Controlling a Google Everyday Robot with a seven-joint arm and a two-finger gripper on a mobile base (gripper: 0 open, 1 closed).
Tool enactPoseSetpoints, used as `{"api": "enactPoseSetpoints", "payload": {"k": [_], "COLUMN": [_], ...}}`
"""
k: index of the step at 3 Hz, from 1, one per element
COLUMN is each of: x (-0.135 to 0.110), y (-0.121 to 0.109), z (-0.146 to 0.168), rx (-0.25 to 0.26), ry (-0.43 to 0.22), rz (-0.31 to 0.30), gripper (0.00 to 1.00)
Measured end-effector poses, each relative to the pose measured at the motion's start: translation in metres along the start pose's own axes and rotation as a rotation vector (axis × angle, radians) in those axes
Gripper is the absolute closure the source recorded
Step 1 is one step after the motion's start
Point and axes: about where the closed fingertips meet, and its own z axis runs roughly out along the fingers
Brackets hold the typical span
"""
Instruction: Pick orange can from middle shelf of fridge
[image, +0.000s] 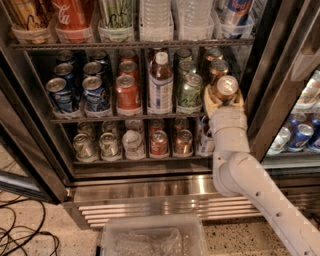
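Note:
My gripper (223, 98) is at the right end of the middle shelf (125, 118) of the fridge (150, 187). Its fingers are shut on the orange can (225, 88), a copper-orange can with a silver lid, held upright at the shelf front. Two more orange cans (218, 67) stand behind it in the same row. To the left on the shelf stand green cans (190, 91), a white-capped bottle (160, 85), red cans (128, 92) and blue cans (95, 92).
The top rack (130, 44) holds tall cans and water bottles. The bottom rack (135, 157) holds a mix of silver and red cans. A dark door post (270, 85) stands right of my arm. A clear plastic bin (150, 237) sits on the floor below. Cables (20, 235) lie at bottom left.

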Motion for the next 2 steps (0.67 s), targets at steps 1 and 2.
{"api": "enactPoseSetpoints", "payload": {"k": [1,2], "x": [-0.0067,-0.0072], "y": [0.002,0.0038], "z": [-0.0048,-0.0049], "rx": [-0.018,-0.023], "ry": [-0.003,-0.004], "rz": [-0.003,-0.005], "gripper": [1.0,1.0]}}
